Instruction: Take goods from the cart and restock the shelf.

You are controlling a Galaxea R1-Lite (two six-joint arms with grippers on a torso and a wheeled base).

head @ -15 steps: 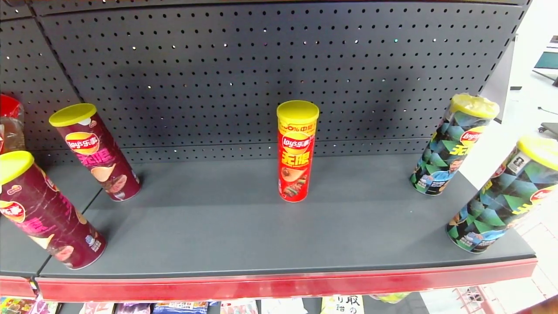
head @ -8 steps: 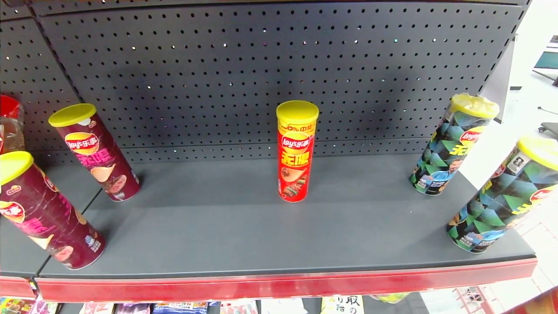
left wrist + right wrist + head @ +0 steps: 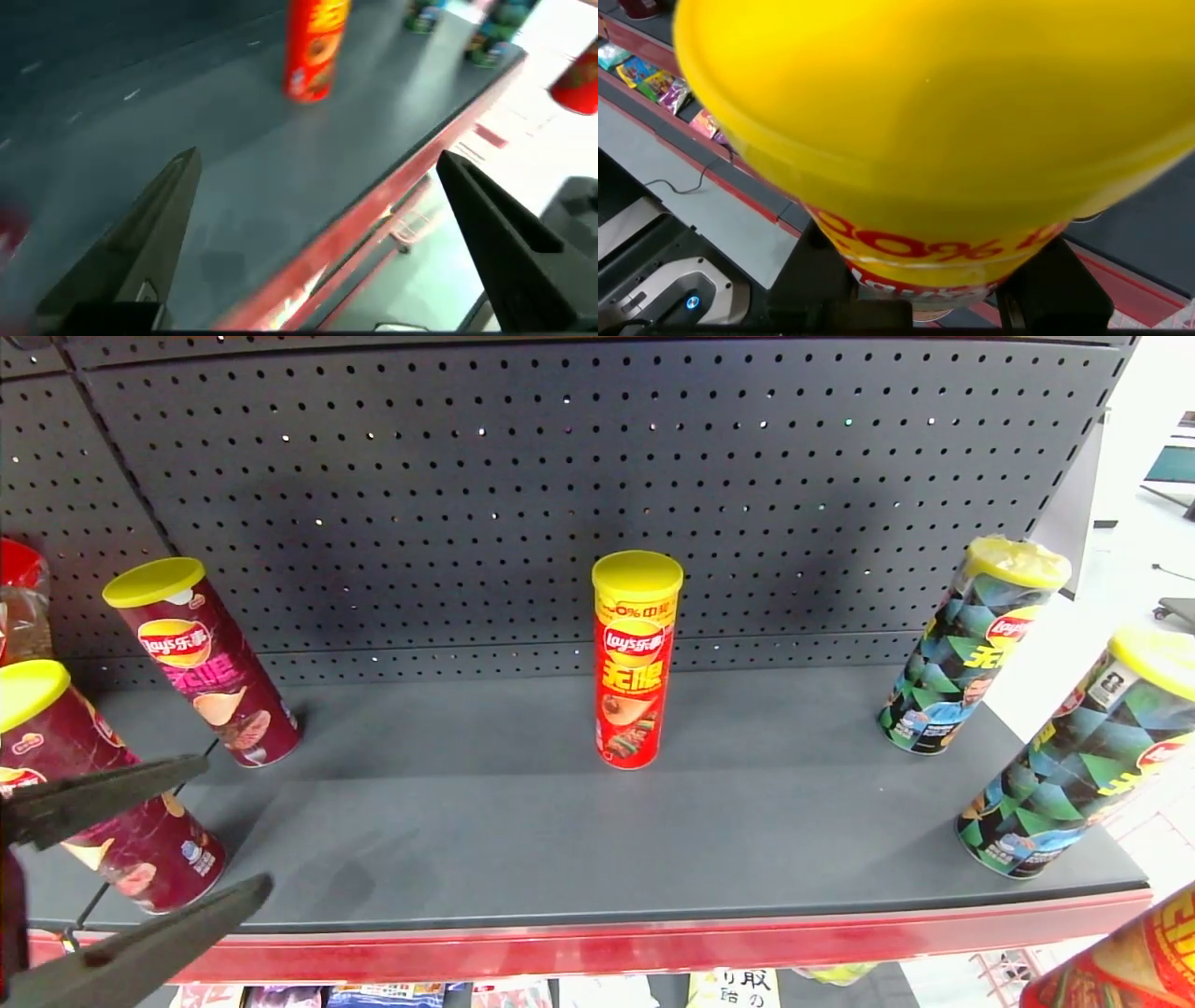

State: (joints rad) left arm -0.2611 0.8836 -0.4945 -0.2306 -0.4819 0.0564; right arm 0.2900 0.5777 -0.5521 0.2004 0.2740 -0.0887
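Red can (image 3: 1120, 961): showing at 4 o'clock in head view, below the front edge of the shelf (image 3: 523, 840); its yellow lid is facing the right wrist camera.
Right gripper (image 3: 934, 294): pinching red can from both sides.
Left gripper (image 3: 238, 819): hanging at 8 o'clock by the shelf front, fingers spread, gripping nothing.
Middle can (image 3: 635, 663): standing upright at shelf centre.
Maroon cans (image 3: 201, 663): standing at its 9 o'clock.
Patterned cans (image 3: 971, 649): standing at its 3 o'clock.
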